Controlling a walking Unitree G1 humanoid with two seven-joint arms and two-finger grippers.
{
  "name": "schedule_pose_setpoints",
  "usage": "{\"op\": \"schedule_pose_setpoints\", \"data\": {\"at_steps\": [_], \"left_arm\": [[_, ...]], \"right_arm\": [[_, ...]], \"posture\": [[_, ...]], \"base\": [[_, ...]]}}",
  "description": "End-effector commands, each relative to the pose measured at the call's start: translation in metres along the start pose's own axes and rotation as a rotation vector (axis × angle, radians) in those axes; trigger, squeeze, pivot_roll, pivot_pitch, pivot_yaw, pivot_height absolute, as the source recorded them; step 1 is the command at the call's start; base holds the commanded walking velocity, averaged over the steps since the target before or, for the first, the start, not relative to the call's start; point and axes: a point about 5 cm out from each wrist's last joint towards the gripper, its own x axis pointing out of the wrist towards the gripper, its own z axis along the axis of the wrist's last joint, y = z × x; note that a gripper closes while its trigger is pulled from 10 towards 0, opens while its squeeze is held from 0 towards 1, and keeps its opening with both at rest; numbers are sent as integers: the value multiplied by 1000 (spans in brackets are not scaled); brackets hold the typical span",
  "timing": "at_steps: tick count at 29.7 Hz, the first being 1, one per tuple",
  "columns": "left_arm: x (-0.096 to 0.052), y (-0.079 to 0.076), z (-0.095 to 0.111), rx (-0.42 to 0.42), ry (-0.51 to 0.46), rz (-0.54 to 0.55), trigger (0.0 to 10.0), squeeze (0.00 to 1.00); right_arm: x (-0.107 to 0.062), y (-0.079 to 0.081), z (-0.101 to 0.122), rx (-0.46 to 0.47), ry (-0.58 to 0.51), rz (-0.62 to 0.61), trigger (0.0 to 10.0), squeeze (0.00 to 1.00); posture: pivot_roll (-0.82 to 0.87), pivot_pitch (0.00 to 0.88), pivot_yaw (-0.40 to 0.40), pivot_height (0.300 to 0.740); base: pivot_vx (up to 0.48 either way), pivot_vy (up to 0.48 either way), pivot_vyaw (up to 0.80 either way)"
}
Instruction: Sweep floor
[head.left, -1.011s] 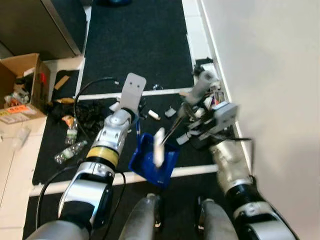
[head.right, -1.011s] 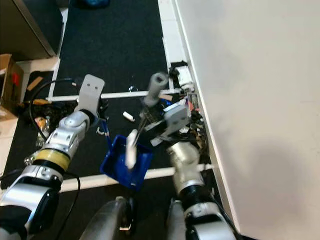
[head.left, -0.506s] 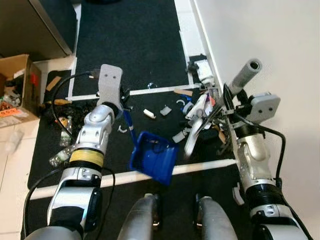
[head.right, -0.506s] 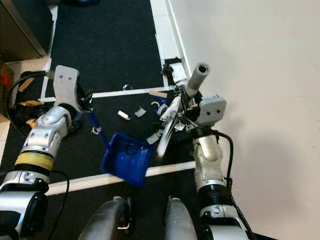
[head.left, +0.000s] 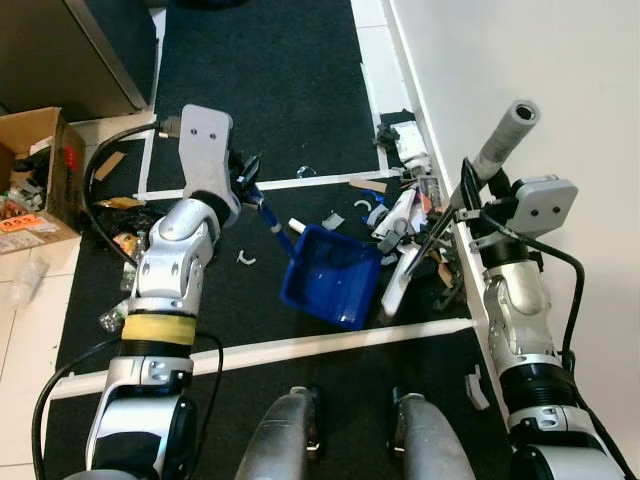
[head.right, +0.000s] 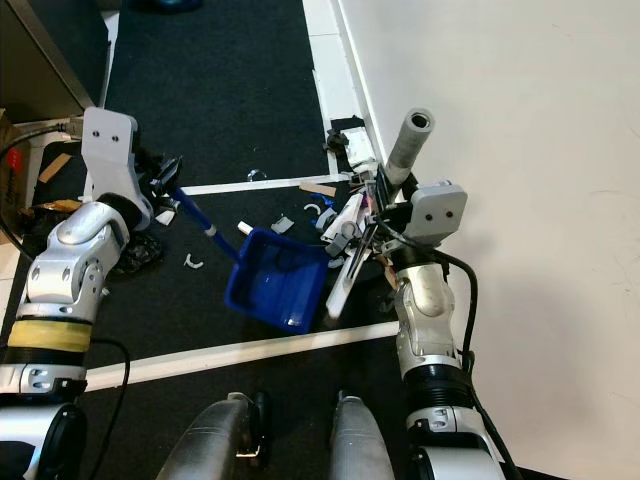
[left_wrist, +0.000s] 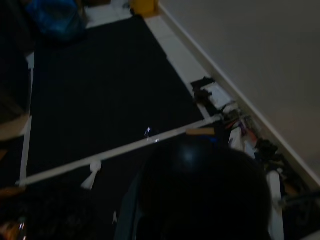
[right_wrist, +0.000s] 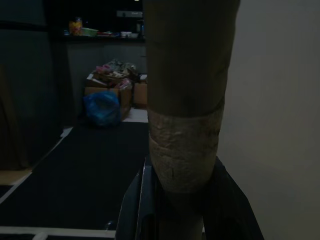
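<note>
A blue dustpan rests tilted on the black mat, its mouth facing the wall. Its long blue handle runs up into my left gripper, which is shut on it. My right gripper is shut on a brush with a thick grey handle. The brush's white head points down at the mat, just right of the dustpan. That grey handle stands close up in the right wrist view. Small white and grey scraps lie beyond the dustpan, and a litter pile lies against the wall.
The white wall runs along my right. At the left are a cardboard box, black cables and a plastic bottle. White tape lines cross the mat. A dark cabinet stands at the far left.
The brush has come out of the dustpan and swung right toward the wall. My left arm has pushed the dustpan forward and right, close to the scraps.
</note>
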Motion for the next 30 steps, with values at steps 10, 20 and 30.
{"op": "schedule_pose_setpoints", "data": {"at_steps": [10, 20, 30], "left_arm": [[-4, 5, 2, -2, 0, 37, 10000, 0], [-3, 4, 1, 0, 8, 38, 10000, 0], [-3, 3, 0, 5, 11, 35, 10000, 0]], "right_arm": [[2, -20, 9, -35, -34, -97, 10000, 0], [1, -20, 4, -50, -10, -106, 10000, 0], [0, -22, 0, -53, 6, -114, 10000, 0]], "posture": [[66, 188, 29, 740], [64, 183, 29, 740], [63, 181, 28, 740]], "base": [[142, 0, 0], [315, 0, 0], [330, 0, 0]]}}
